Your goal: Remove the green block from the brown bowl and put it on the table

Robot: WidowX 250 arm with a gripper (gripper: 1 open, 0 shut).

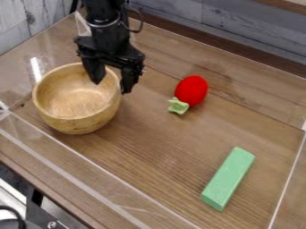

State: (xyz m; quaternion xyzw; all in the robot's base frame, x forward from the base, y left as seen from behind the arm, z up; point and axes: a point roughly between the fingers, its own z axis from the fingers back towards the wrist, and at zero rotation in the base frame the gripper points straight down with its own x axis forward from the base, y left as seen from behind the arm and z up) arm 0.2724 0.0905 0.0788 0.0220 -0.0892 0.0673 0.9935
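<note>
Camera view: black metal gripper [110, 80], jaws spread, over the round tan wooden bowl's [77, 100] far-right rim. Long flat light-green block [228, 179] lies on the brown wood-grain desk [162, 165], near its right edge; bare wood between block and bowl.

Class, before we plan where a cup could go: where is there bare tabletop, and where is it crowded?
Bare wood spreads between the bowl and the green block, running below the red ball. Another patch lies right of the ball, above the block. It is crowded at the bowl's upper rim, where the claw hangs, and where the pale-green chunk sits by the ball.
</note>
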